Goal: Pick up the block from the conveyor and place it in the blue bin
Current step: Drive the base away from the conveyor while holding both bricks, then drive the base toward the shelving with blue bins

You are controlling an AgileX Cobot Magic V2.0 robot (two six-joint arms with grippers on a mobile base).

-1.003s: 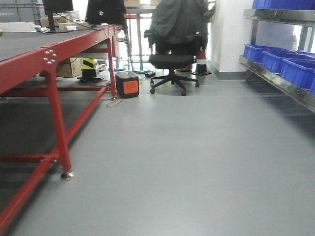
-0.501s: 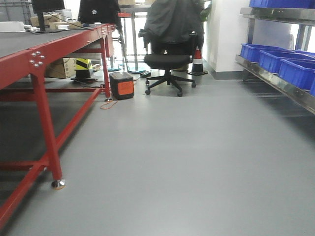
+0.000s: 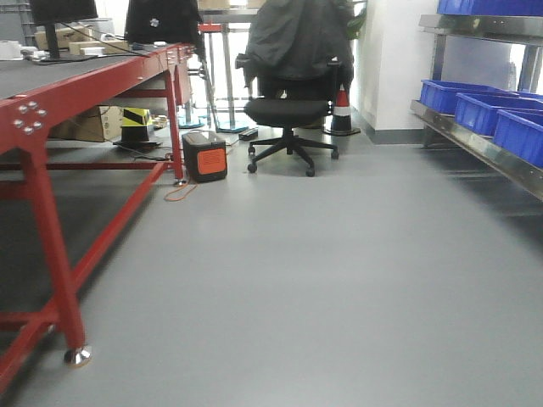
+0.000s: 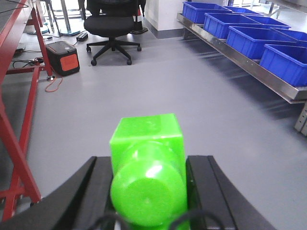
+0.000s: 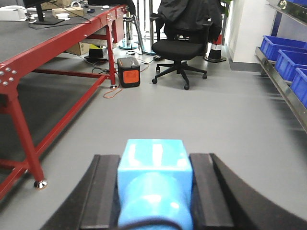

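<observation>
Glossy plastic green block (image 4: 147,158) and blue block (image 5: 154,155), painted red metal conveyor frame (image 3: 93,83).

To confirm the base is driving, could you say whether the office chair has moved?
No: the chair still sits between the orange box and the cone; only the camera advanced.

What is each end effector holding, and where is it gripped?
Left end effector: green block. Right end effector: blue block. Each is clamped on its two opposite side faces between the black fingers.
</observation>
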